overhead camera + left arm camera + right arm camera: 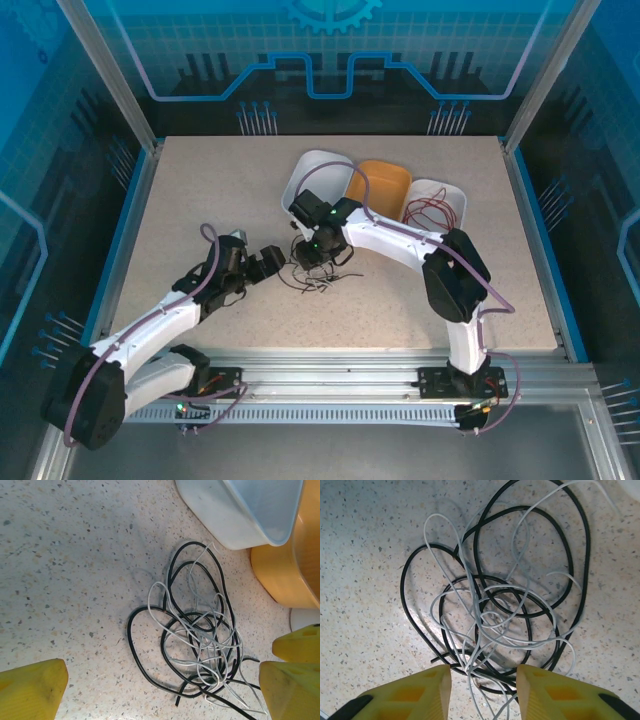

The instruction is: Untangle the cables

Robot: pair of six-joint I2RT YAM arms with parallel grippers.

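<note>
Cables (492, 625): thin black-and-white strands, likely light, limp, snag-prone; take an outer loop. Left end effector (160, 690) wide apart; right end effector (484, 690) part-open, straddling strands.

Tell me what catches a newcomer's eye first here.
A tangle of black and white cables lies at mid-table, and the right claw hangs open over it. Behind it stand a white tub, an orange tub and a second white tub holding red wires.
</note>
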